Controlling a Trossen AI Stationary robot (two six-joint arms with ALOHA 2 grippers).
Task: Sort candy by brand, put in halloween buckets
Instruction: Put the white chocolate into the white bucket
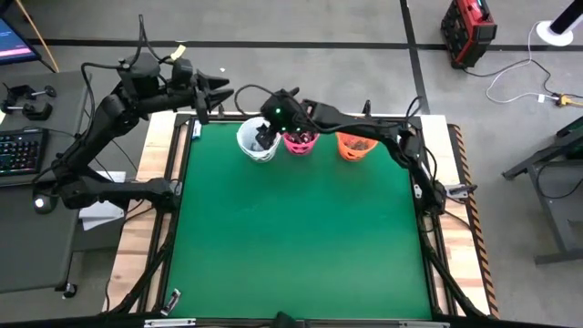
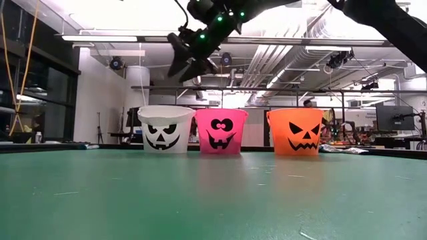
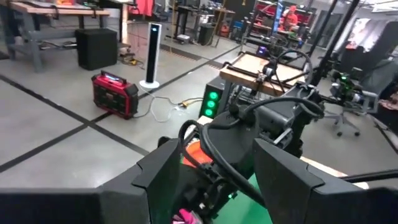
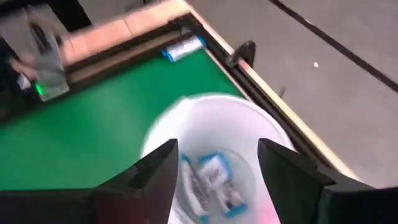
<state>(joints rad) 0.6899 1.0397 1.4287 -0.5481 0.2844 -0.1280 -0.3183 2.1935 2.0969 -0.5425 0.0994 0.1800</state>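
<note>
Right end effector over white bucket
I see its fingers spread, holding nothing; blue-wrapped candy lies inside. Pink bucket and orange bucket stand beside; left end effector open off the worktop.

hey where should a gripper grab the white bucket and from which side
Judging by its shape, the white bucket is best taken by its rim: it stands upright with its mouth open. Come straight down on the side away from the pink bucket, which stands close beside it, one finger inside the wall and one outside.
</note>
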